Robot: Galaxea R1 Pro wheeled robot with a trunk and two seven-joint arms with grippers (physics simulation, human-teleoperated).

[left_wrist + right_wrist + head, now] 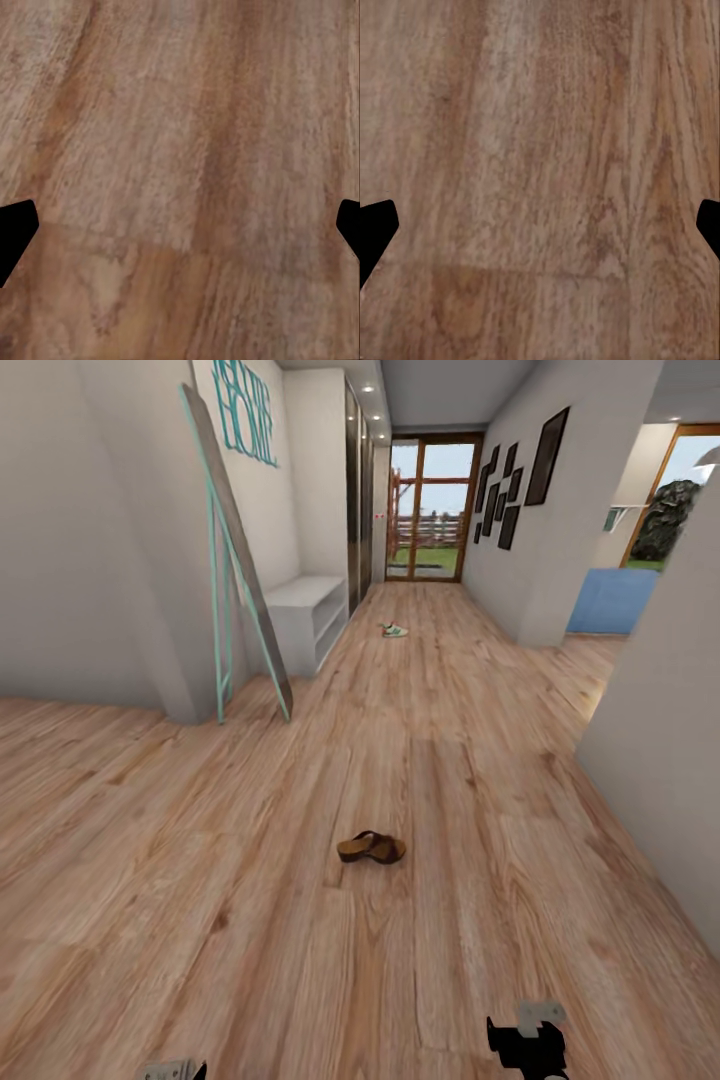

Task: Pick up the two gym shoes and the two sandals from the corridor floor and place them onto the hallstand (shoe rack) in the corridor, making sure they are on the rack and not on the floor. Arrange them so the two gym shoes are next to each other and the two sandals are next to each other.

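Two shoes lying on the corridor floor (200, 840): sandal (371, 847) nearby, sneaker (393, 630) far off. Nothing racked yet. Left fingers (19, 232) and right fingers (379, 232) spread wide, empty, above bare planks.

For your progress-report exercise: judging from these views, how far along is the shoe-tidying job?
Done: nothing visible. A sandal lies on the floor close ahead, and a gym shoe lies farther down the corridor.
In hand: nothing. Both wrist views show spread fingers over bare planks.
Left: every pickup and placement. The white bench under the teal lettering holds no shoes.
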